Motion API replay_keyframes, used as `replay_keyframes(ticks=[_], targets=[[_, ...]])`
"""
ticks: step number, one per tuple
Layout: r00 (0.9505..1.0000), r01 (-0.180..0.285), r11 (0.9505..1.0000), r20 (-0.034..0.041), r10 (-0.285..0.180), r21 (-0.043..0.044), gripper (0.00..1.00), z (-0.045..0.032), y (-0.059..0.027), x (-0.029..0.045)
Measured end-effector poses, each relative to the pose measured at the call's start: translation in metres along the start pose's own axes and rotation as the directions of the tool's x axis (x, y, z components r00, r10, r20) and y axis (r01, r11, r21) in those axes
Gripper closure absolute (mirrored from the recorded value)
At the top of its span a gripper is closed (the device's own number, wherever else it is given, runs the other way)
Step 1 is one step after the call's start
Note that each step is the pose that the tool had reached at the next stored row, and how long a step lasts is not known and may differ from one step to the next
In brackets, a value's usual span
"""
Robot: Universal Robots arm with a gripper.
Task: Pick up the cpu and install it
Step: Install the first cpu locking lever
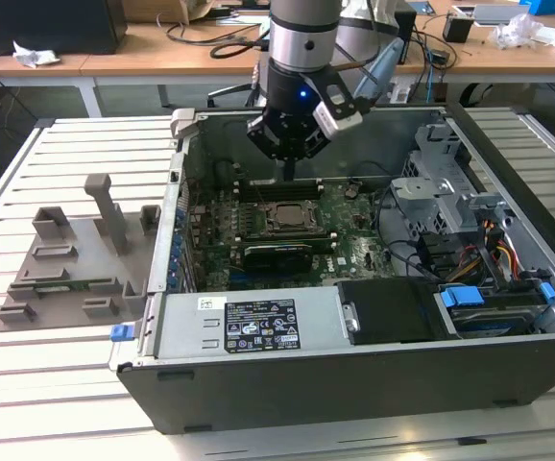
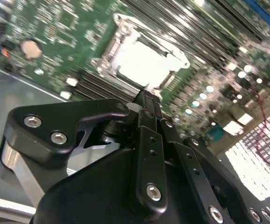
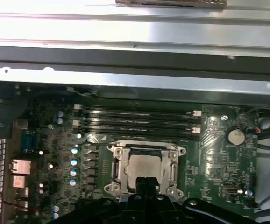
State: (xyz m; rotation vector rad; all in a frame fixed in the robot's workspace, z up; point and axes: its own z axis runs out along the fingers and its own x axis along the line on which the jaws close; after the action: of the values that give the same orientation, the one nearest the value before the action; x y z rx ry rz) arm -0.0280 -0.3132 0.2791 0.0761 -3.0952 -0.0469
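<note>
A: How many computer cases sit on the table [image 1: 47, 403]?
B: One open case [image 1: 354, 384], holding one motherboard [image 1: 354, 245].

A: And chips?
B: One cpu [image 3: 145, 166], lying inside one metal-framed socket [image 3: 117, 161] at the lower centre of the first wrist view.

A: Anything beside the case?
B: One grey plastic fixture [image 1: 76, 264], at the middle left of the exterior view.

A: Arms?
B: One, with one end effector [image 1: 287, 173].
</note>
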Motion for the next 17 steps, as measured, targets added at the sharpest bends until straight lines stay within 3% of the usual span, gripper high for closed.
replay_keyframes(ticks=[4, 6, 8, 12, 14, 15, 17], targets=[[1.0, 0.0, 1.0, 0.0008, 0.0, -0.0001, 0.89, 0.0044, 0.0037, 0.0242], [1.0, 0.0, 1.0, 0.0014, 0.0, 0.0, 0.89, 0.0069, 0.01, 0.0455], [1.0, 0.0, 1.0, 0.0037, 0.0, -0.0001, 0.89, 0.0076, 0.0116, 0.0567], [1.0, 0.0, 1.0, 0.0041, 0.0, -0.0017, 0.89, 0.0085, 0.0165, 0.0648], [1.0, 0.0, 1.0, 0.004, 0.0, -0.0024, 0.89, 0.0122, 0.0228, 0.0649], [1.0, 0.0, 1.0, 0.0041, 0.0, -0.0025, 0.89, 0.0178, 0.0283, 0.0643], [1.0, 0.0, 1.0, 0.004, 0.0, -0.0023, 0.89, 0.0179, 0.0286, 0.0619]])
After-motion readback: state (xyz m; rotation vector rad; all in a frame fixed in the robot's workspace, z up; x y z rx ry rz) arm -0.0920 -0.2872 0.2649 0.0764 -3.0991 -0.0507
